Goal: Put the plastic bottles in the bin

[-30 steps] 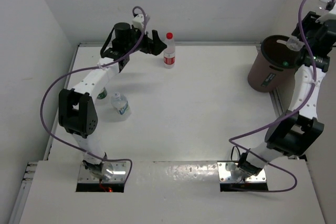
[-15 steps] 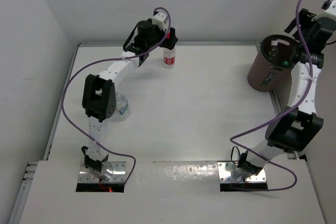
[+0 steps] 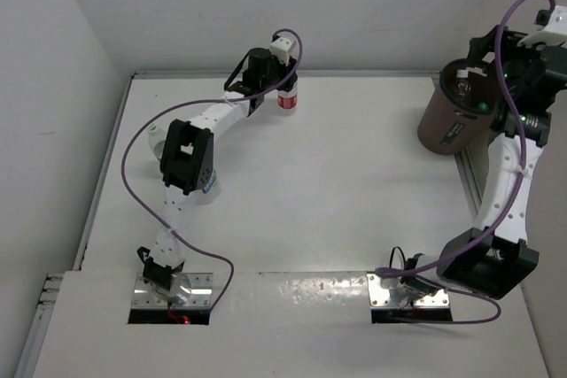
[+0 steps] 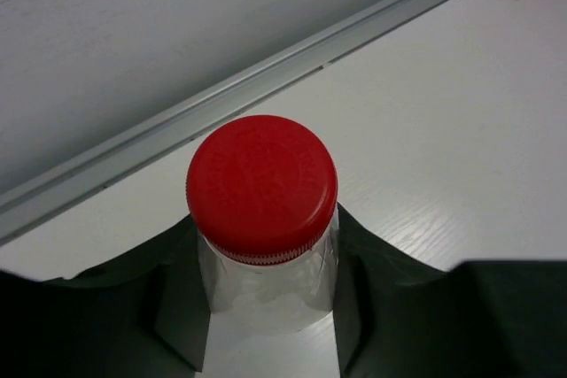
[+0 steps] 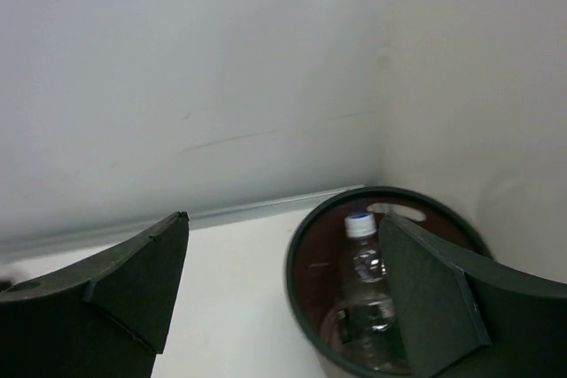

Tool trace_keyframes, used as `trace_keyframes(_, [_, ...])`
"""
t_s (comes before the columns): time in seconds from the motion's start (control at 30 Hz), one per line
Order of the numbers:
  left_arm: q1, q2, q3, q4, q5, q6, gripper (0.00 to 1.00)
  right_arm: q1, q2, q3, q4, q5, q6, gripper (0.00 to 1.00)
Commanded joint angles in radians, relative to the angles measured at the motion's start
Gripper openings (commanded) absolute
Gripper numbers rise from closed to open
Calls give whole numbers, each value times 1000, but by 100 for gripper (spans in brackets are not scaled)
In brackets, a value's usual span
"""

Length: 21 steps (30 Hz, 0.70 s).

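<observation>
The left gripper (image 4: 266,219) is at the far edge of the table (image 3: 337,183), at about 12 o'clock in the overhead view. Its two dark fingers (image 4: 177,307) sit at 9 and 3 o'clock of an upright clear bottle with a red cap (image 4: 262,185). They lie close against the bottle's sides, but whether they actually squeeze it cannot be told. The bottle stands on the table just in front of the rail along the back wall. The right gripper (image 5: 283,223) hangs above the brown bin (image 3: 447,121), its fingers spread wide and holding nothing. The bin stands at about 2 o'clock, near the far right corner. In the right wrist view, a clear bottle with a pale cap (image 5: 363,272) stands inside it. A third bottle (image 3: 207,185) stands at about 9 o'clock on the table, partly hidden under the left arm's elbow.
</observation>
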Motion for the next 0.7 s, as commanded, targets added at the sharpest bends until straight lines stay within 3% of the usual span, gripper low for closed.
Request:
trace_keyframes(0.0, [17, -64, 6, 91, 98, -33, 45, 28, -45, -48, 4, -186, -54, 86])
trace_keyframes(0.1, [27, -141, -16, 103, 187, -109, 29, 69, -64, -79, -54, -280, -94, 88])
trace_keyframes(0.23, [45, -277, -105, 162, 409, -289, 22, 172, -90, -125, -83, -372, -137, 88])
trace_keyframes(0.4, [45, -487, -298, 251, 575, -492, 20, 374, -105, -146, -192, -394, -317, 92])
trace_keyframes(0.67, [-65, -624, -438, 297, 678, -647, 20, 620, -41, -61, -269, -386, -327, 94])
